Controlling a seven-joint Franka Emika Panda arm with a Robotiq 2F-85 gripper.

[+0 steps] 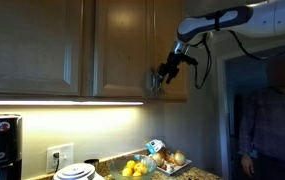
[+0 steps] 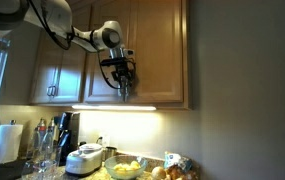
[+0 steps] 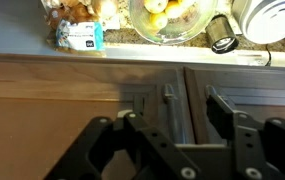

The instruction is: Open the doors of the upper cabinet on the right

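Note:
The upper cabinet (image 1: 122,92) has two brown wooden doors, both shut, seen in both exterior views (image 1: 120,45) (image 2: 160,50). My gripper (image 1: 164,72) (image 2: 124,82) is at the lower edge of the doors, at the middle seam. In the wrist view the gripper (image 3: 172,108) is open. One silver bar handle (image 3: 169,100) lies between its fingers. The other handle (image 3: 210,92) is right beside the far finger. I cannot tell whether the fingers touch the handle. The cabinet's inside is hidden.
Another wooden cabinet (image 2: 52,60) adjoins this one. Below, the counter holds a bowl of lemons (image 1: 134,168), a white cooker (image 2: 86,158), a coffee maker (image 1: 0,145) and a paper towel roll (image 2: 7,140). A person (image 1: 272,110) stands in the doorway.

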